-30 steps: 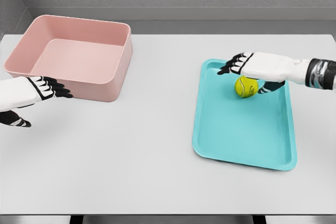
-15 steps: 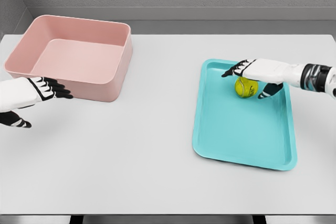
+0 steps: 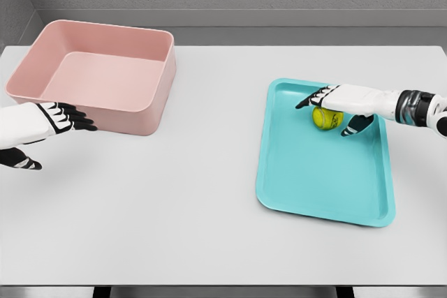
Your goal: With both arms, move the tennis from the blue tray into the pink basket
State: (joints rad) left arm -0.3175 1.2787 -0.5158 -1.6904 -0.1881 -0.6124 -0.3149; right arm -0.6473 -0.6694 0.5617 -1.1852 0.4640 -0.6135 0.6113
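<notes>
A yellow-green tennis ball (image 3: 325, 118) sits in the far part of the flat blue tray (image 3: 321, 179) on my right; across the worktop on my left, the deep pink basket (image 3: 94, 75) stands upright, with rounded corners.
</notes>
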